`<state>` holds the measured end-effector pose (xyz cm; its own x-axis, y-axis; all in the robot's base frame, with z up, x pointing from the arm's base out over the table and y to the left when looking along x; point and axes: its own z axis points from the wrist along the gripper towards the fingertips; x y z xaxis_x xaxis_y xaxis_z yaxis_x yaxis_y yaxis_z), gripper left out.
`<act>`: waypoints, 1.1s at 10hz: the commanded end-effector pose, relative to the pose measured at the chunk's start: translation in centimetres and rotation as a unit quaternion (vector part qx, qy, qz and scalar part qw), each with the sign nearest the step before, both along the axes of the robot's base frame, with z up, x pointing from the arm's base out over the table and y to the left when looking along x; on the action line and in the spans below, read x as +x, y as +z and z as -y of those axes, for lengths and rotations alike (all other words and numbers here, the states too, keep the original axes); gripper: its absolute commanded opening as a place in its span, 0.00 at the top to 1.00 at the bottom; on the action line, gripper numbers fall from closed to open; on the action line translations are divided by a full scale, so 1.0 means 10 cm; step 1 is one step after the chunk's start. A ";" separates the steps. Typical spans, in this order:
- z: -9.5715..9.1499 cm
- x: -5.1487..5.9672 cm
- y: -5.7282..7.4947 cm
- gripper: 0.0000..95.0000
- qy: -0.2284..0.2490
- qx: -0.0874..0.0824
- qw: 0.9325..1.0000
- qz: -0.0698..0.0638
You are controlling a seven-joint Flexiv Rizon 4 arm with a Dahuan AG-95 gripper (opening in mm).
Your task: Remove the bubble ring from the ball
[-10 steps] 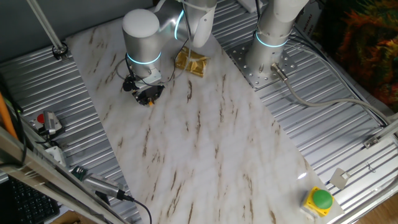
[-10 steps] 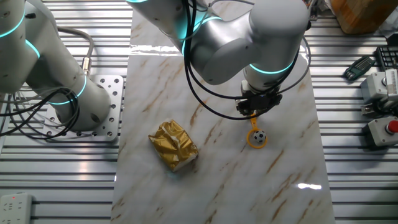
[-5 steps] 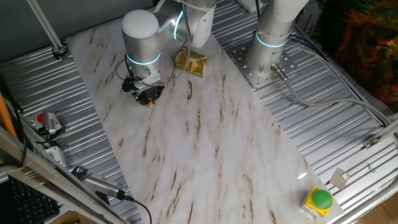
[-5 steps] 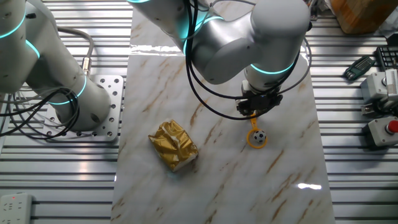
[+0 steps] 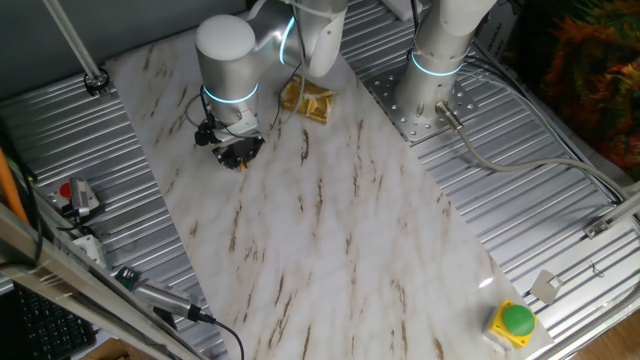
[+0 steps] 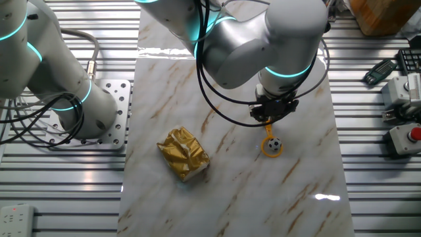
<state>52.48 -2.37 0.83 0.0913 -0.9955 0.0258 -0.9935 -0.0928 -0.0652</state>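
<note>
Almost nothing is changed from half a second ago: the gripper (image 6: 268,120) is kept low over the ring's handle, jaw state not discernible. The ring (image 6: 270,147) is still laid round the ball (image 6: 275,143); removal is not begun.

One fixed view: high, looking steeply down the length of the white marble-patterned tabletop (image 5: 330,240). Arm base at upper right of frame, green round button on a yellow box (image 5: 516,320) at lower right. Wide shot, far off.

The other fixed view: near overhead, from the opposite side, closer in. Arm base at left of frame.

Shared ground: the marble top, the crumpled shiny gold foil packet (image 5: 306,100) (image 6: 183,153), the grey arm's wrist.
</note>
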 end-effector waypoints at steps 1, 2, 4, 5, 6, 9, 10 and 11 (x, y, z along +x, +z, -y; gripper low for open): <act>0.00 0.00 0.00 1.00 -0.001 -0.001 1.000 0.000; 0.00 0.00 0.00 1.00 -0.003 0.000 1.000 0.001; 0.00 0.00 0.00 1.00 -0.004 0.001 1.000 0.000; 0.00 0.00 0.00 1.00 -0.005 0.002 1.000 0.001; 0.00 0.00 0.00 1.00 -0.005 0.002 1.000 0.001; 0.00 0.00 0.01 1.00 -0.008 0.002 1.000 0.000; 0.00 0.00 0.01 1.00 -0.009 0.002 1.000 0.000; 0.00 0.00 0.02 1.00 -0.009 0.002 1.000 0.000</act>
<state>52.55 -2.40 0.99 0.0725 -0.9971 0.0225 -0.9950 -0.0738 -0.0671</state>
